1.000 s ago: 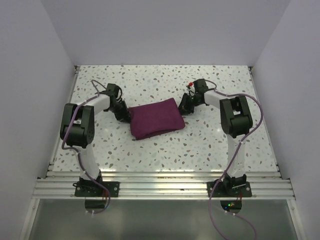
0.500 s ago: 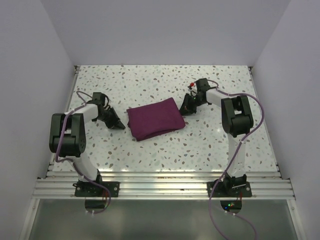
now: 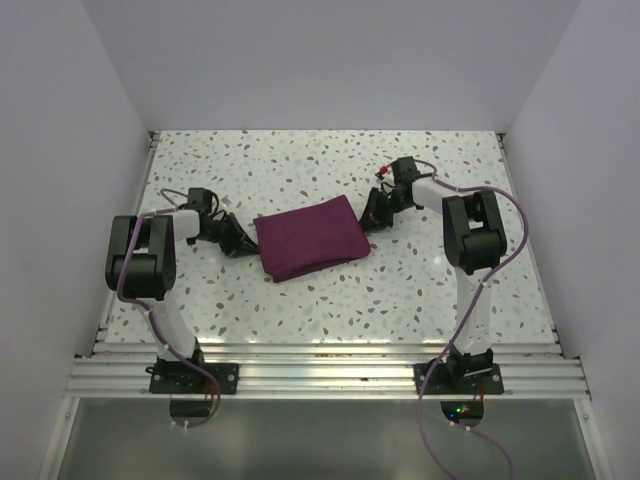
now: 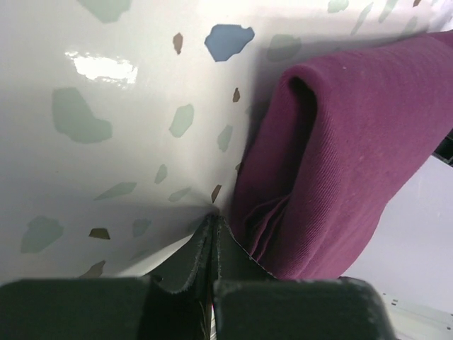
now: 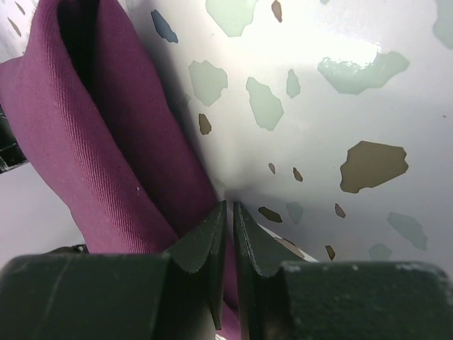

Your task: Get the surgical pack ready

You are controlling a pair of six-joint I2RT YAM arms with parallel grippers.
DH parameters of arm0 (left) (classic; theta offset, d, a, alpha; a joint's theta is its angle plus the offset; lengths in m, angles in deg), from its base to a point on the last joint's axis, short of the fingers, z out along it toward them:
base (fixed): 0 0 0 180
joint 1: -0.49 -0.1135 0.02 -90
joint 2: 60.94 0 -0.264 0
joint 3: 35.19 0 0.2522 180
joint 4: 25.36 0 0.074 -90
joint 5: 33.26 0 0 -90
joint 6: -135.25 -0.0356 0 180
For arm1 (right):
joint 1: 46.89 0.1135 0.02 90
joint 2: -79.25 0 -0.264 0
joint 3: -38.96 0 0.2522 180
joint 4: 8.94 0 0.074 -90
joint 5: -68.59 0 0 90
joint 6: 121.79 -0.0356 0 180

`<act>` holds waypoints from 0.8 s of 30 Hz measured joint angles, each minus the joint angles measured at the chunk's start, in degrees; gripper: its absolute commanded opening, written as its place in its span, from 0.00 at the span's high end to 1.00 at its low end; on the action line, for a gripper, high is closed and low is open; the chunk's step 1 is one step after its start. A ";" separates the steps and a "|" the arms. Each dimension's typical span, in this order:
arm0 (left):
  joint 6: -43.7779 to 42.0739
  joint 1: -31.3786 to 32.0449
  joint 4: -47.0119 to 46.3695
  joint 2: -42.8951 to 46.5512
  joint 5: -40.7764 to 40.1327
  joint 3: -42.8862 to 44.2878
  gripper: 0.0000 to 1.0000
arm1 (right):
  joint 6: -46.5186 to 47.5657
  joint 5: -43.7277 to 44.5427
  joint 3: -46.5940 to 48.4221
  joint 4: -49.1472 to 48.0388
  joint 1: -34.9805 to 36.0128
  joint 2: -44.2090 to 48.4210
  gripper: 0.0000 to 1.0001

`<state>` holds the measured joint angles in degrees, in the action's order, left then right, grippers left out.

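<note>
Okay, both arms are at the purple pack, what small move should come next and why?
Probably nudge the left tool toward the surgical pack, wedging under its folded edge. Both it and the right tool are shut, tips down on the table beside opposite edges, gripping nothing.

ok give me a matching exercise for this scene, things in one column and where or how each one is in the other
1 surgical pack
2 left gripper
3 right gripper
4 table

a white with coloured flecks
b shut, tips at the pack's right edge
c folded, maroon, mid-table
d shut, tips at the pack's left edge

Pairs: 1-c, 2-d, 3-b, 4-a
</note>
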<state>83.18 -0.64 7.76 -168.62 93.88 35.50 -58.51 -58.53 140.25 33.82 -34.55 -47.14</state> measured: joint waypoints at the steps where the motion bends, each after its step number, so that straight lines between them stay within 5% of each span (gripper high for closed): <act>1: 0.26 -0.02 -0.72 -0.04 0.44 -0.28 1.00 | 0.00 0.00 0.00 0.00 0.00 -0.02 0.87; 24: 8.37 -0.37 -17.57 5.84 7.13 -9.22 1.00 | -0.09 -1.60 0.66 0.13 0.04 -0.85 0.87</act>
<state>91.55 -1.01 -9.81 -162.78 101.01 26.27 -58.60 -60.13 140.90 33.95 -34.51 -47.99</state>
